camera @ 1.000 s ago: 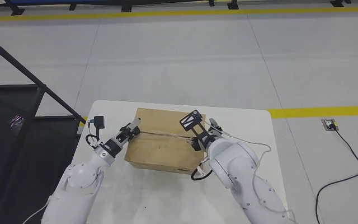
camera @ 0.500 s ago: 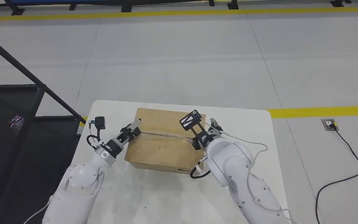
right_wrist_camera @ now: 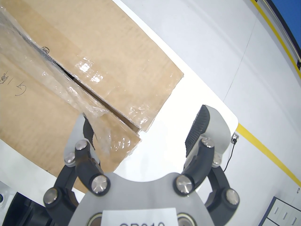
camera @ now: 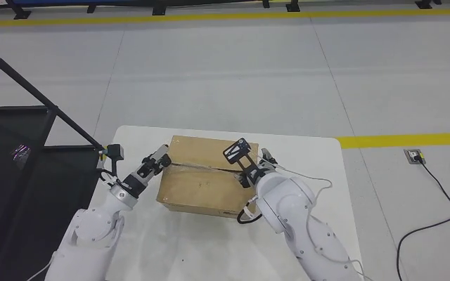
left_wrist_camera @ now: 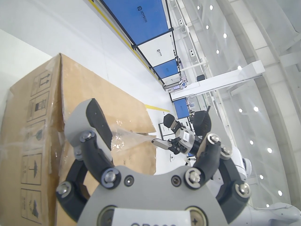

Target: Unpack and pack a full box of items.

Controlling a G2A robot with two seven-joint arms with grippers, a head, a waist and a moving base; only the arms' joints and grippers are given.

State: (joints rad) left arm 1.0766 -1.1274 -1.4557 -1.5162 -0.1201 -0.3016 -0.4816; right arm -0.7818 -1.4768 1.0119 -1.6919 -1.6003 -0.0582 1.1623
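Cardboard box (camera: 200,186) closed, contents hidden, left gripper (left_wrist_camera: 147,116) and right gripper (right_wrist_camera: 144,118) jaws spread, empty.

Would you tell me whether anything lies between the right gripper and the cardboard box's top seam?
Yes: crumpled clear tape runs along the seam of the cardboard box and bunches against one finger of the open right gripper.
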